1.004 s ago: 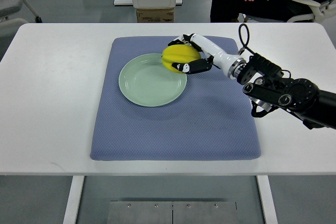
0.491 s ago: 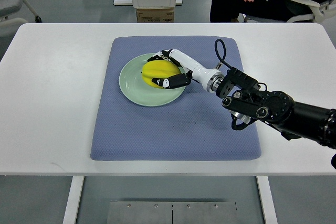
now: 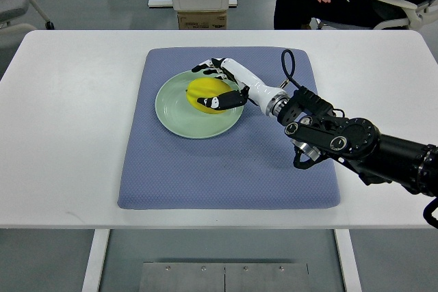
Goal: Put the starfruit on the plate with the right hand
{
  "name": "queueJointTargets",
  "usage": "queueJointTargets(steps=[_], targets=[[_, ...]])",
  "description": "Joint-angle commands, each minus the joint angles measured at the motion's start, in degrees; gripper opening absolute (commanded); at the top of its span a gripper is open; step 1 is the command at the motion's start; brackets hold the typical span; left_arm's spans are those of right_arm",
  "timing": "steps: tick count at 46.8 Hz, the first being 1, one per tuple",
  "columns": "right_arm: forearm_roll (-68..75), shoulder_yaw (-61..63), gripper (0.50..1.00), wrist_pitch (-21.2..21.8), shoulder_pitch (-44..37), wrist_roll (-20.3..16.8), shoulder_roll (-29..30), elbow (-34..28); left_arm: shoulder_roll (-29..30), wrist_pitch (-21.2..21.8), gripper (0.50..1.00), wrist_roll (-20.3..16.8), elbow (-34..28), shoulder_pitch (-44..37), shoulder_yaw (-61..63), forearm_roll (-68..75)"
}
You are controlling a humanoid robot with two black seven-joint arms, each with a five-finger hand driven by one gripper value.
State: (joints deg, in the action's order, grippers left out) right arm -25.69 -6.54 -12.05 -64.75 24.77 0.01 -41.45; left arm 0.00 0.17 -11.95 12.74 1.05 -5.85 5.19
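Starfruit (image 3: 205,94) sits on the right half of the green plate (image 3: 174,115), which lies on the blue mat (image 3: 226,169) on my white table (image 3: 61,121), and from left to right I see plate, fruit, then my right hand (image 3: 220,84) with its fingers (image 3: 226,99) opened off the fruit, letting it go. I judge it light but waxy and smooth, with soft ridges that would bruise under a hard squeeze, so I would grip across its broad middle with gentle pressure. My left hand is out of sight.
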Motion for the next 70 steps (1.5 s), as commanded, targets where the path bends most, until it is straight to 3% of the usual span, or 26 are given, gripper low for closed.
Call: queueJointTargets(steps=[1, 18, 37, 55, 63, 70], targets=[[0.02, 0.29, 0.983, 0.01, -0.02, 0.01, -0.18, -0.03, 0.00, 0.00, 1.000, 0.00, 0.00, 0.00, -0.04, 0.00], [0.11, 2.75, 0.998, -0.16, 1.11, 0.01, -3.17, -0.12, 0.00, 0.00, 1.000, 0.00, 0.00, 0.00, -0.04, 0.00], [1.60, 20.85, 1.000, -0.16, 7.35, -0.07, -10.20, 0.15, 0.00, 0.00, 1.000, 0.00, 0.00, 0.00, -0.04, 0.00], [3.01, 22.27, 1.000, 0.01, 11.22, 0.01, -10.55, 0.06, 0.00, 0.00, 1.000, 0.00, 0.00, 0.00, -0.04, 0.00], [13.54, 28.06, 1.000, 1.50, 15.26, 0.01, -10.29, 0.06, 0.00, 0.00, 1.000, 0.00, 0.00, 0.00, -0.04, 0.00], [21.82, 31.76, 1.000, 5.28, 17.29, 0.19, -10.29, 0.15, 0.00, 0.00, 1.000, 0.00, 0.00, 0.00, -0.04, 0.00]])
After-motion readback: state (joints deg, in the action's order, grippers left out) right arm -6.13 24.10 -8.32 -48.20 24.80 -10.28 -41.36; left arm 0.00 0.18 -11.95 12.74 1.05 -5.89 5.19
